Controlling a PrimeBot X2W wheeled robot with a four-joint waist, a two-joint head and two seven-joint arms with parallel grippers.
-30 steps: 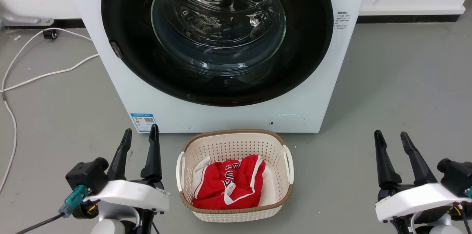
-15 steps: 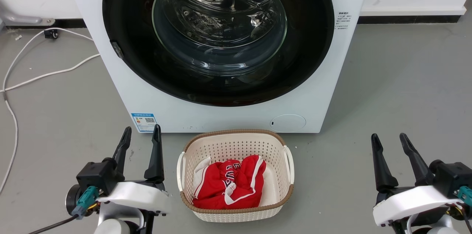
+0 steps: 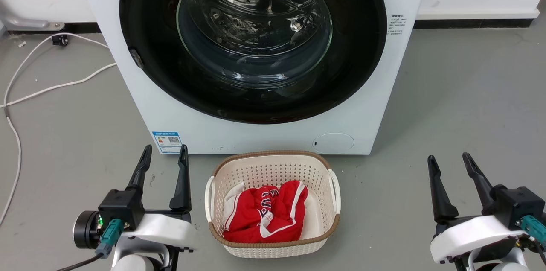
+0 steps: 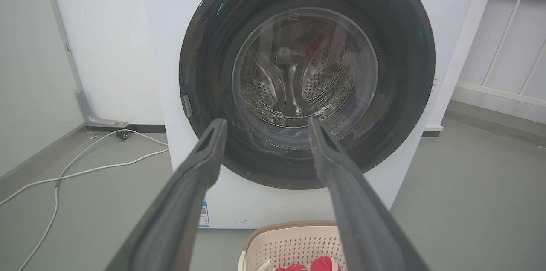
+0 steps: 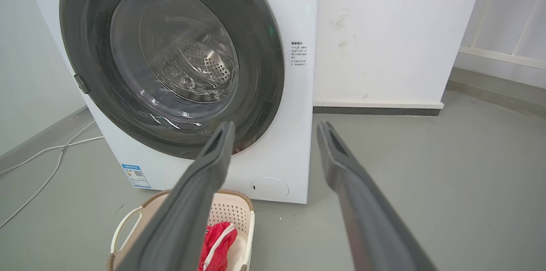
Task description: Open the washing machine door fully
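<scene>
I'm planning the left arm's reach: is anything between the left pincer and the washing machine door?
Nothing visible does. The open left pincer points straight at the shut washing machine door across bare air. The laundry basket sits on the floor to the pincer's right, lower than the door's bottom edge.

Over the last second, the left gripper [image 3: 165, 148] rolled at its wrist. The black block [image 3: 123, 208] behind its fingers slid in toward the middle of the arm. A round black cylinder [image 3: 83, 229] came into sight at the lower left, and the teal plug [image 3: 108, 231] dropped lower. The right gripper [image 3: 448, 156] rolled too, and its block moved inward while its plug showed more fully. The whole head view shifted slightly, so the camera had moved a little.
</scene>
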